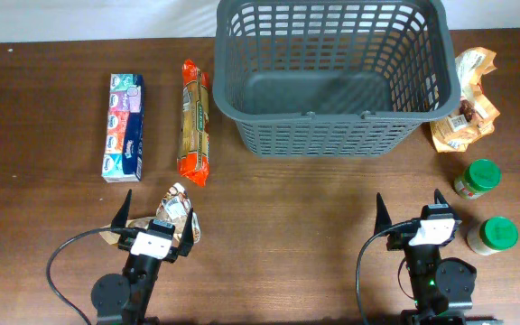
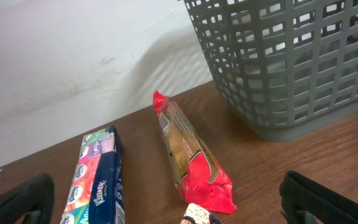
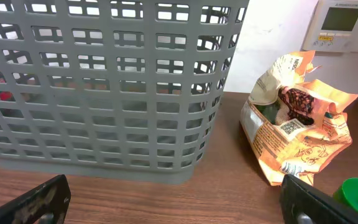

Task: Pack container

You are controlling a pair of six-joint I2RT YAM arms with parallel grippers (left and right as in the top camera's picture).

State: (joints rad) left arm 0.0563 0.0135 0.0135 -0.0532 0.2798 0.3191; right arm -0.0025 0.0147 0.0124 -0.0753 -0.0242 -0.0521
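The container (image 1: 269, 135), a large dark grey lattice basket, stands empty at the back centre of the wooden table. In the left wrist view the container (image 2: 291, 68) rises at the upper right; in the right wrist view the container (image 3: 104, 93) fills the left and centre. My left gripper (image 1: 159, 215) is open near the front left edge, hovering over a small crumpled pouch (image 1: 177, 209). My right gripper (image 1: 409, 203) is open at the front right, in front of the basket, with nothing between its fingers.
A tissue pack (image 1: 124, 127) and a long red-ended packet (image 1: 195, 122) lie left of the basket. An orange crumpled bag (image 1: 463, 113) lies to its right. Two green-lidded jars (image 1: 477, 178) (image 1: 493, 236) stand beside my right gripper.
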